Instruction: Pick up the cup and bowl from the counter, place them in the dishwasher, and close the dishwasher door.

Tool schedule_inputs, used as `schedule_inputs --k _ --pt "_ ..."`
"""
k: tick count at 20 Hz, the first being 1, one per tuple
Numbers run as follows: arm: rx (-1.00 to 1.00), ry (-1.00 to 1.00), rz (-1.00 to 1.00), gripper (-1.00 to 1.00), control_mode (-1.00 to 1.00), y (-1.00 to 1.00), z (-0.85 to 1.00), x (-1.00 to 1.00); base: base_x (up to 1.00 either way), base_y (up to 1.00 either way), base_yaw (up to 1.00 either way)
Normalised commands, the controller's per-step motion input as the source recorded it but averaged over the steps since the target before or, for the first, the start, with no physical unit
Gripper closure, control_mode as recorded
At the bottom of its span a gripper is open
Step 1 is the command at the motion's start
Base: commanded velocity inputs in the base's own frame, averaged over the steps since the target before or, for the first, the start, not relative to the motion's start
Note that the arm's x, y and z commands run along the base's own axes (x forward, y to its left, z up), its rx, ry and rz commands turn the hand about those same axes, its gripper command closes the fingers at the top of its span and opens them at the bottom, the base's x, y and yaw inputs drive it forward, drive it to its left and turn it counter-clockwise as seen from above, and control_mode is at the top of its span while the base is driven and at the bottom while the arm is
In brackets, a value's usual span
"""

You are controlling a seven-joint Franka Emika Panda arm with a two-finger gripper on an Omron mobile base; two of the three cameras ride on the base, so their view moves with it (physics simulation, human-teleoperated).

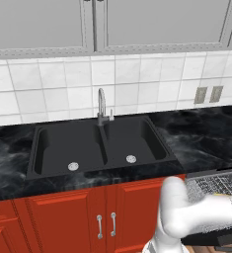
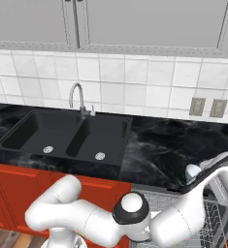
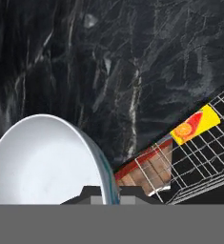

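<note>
My gripper (image 3: 107,196) is shut on the rim of the pale glossy bowl (image 3: 42,162), which fills the lower left of the hand view above the black veined counter (image 3: 108,71). In the right base view the bowl (image 2: 192,171) shows as a pale round shape at the end of my arm, over the counter's front edge. The yellow cup (image 3: 195,125) with its orange-red end lies on the grey wire rack of the dishwasher (image 3: 204,157). That rack (image 1: 213,184) stands pulled out at the lower right. The dark strip below it looks like the lowered dishwasher door (image 1: 213,239).
A black double sink (image 1: 102,143) with a chrome faucet (image 1: 102,106) sits in the counter to the left. Red cabinets (image 1: 73,217) with silver handles run below. White tiled wall with two outlets (image 2: 207,107) stands behind.
</note>
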Motion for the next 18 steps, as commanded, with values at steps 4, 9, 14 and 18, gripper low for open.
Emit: schedule_inputs --k 4,9,14,18 --pt "-0.11 -0.10 0.02 1.00 -1.00 0.78 -0.09 -0.79 0.00 0.00 0.00" --pt "-0.11 -0.10 -0.02 1.00 -1.00 0.60 -0.25 -0.64 0.00 0.00 0.00" --pt "-0.10 -0.07 -0.27 1.00 -1.00 0.22 -0.52 -0.44 0.00 0.00 0.00" --pt "-0.05 -0.02 -0.38 1.00 -1.00 0.04 -0.63 -0.21 0.00 0.00 0.00"
